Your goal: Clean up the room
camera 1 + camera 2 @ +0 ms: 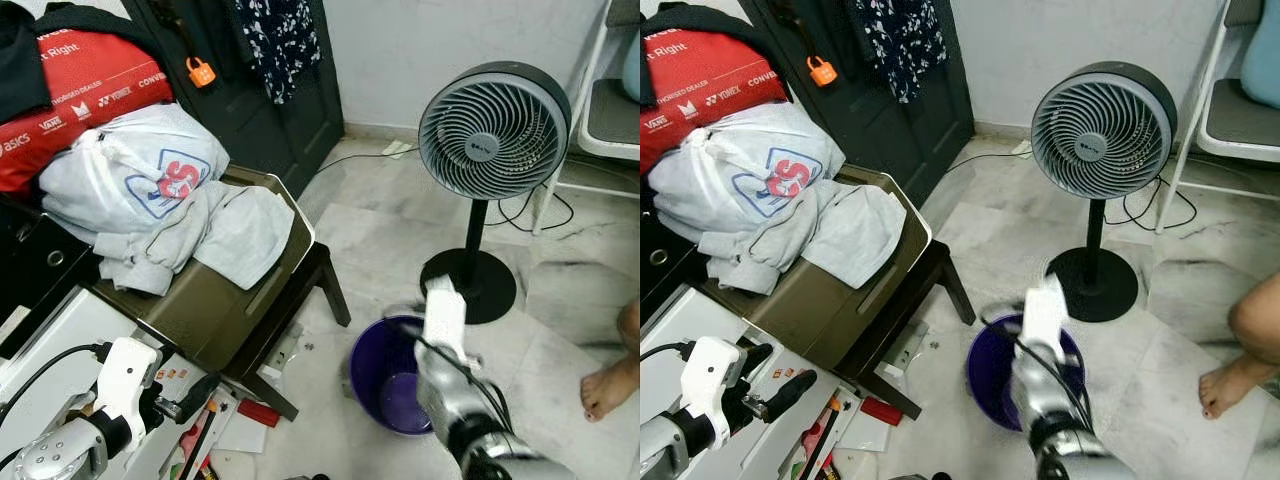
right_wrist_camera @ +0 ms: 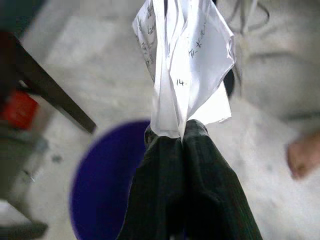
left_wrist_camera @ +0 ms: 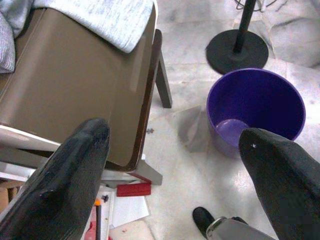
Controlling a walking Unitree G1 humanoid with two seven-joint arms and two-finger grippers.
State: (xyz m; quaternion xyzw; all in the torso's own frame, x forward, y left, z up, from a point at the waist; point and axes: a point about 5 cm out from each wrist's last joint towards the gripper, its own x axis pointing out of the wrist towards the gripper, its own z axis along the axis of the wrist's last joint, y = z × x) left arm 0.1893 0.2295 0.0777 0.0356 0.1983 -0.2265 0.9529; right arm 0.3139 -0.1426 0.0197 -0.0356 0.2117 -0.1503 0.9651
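Note:
My right gripper (image 2: 182, 134) is shut on a crumpled white sheet of paper (image 2: 186, 65) with handwriting on it. It holds the paper just above the rim of a purple waste bin (image 1: 382, 385), which stands on the pale marble floor in front of the fan. In the head views the paper (image 1: 440, 312) sticks up from the raised right arm. My left gripper (image 3: 175, 175) is open with nothing between its fingers, low at the left, beside the brown chair. The purple bin (image 3: 256, 102) looks empty inside.
A brown chair (image 1: 215, 300) piled with grey clothes (image 1: 150, 205) stands left, with a red bag (image 1: 90, 95) behind. A standing fan (image 1: 490, 135) and its cable are beyond the bin. A person's bare foot (image 1: 612, 385) is at right. Papers and a red box (image 1: 258, 412) litter the floor.

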